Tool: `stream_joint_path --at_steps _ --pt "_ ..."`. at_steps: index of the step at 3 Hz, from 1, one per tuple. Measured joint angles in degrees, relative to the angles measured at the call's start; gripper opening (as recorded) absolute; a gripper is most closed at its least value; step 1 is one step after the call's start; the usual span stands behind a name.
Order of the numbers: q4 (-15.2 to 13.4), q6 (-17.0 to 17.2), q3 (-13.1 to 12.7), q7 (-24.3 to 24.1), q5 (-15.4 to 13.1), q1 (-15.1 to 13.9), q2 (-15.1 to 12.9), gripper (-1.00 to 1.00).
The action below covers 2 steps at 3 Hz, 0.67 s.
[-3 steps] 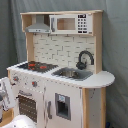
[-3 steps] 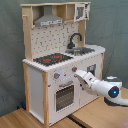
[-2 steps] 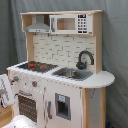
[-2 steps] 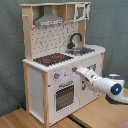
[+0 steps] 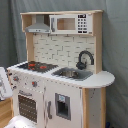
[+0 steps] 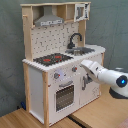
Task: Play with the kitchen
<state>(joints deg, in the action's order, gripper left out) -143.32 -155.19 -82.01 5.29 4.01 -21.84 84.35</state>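
Observation:
The kitchen is a white and light-wood toy with a black-and-red stovetop, a black faucet over a sink, a windowed oven door and a grey hood. In the second exterior view my white arm reaches in from the right, and my gripper is at the kitchen's front panel, beside the knobs above the oven door. In the first exterior view only a white part of the gripper shows at the left edge.
A toy microwave sits on the top shelf next to the hood. The kitchen stands on a wooden table with a grey curtain behind. The arm's blue-ringed joint hangs right of the kitchen.
The arm has risen a little along the kitchen's front; its blue-ringed joint has moved up and to the right in the second exterior view. The kitchen has not changed.

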Motion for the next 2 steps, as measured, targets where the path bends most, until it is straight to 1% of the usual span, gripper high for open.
stream_joint_path --at_steps 1,2 --pt "0.13 1.79 3.78 4.74 -0.60 1.46 0.16 1.00" --pt "0.51 2.45 7.40 9.45 -1.38 1.81 0.26 1.00"
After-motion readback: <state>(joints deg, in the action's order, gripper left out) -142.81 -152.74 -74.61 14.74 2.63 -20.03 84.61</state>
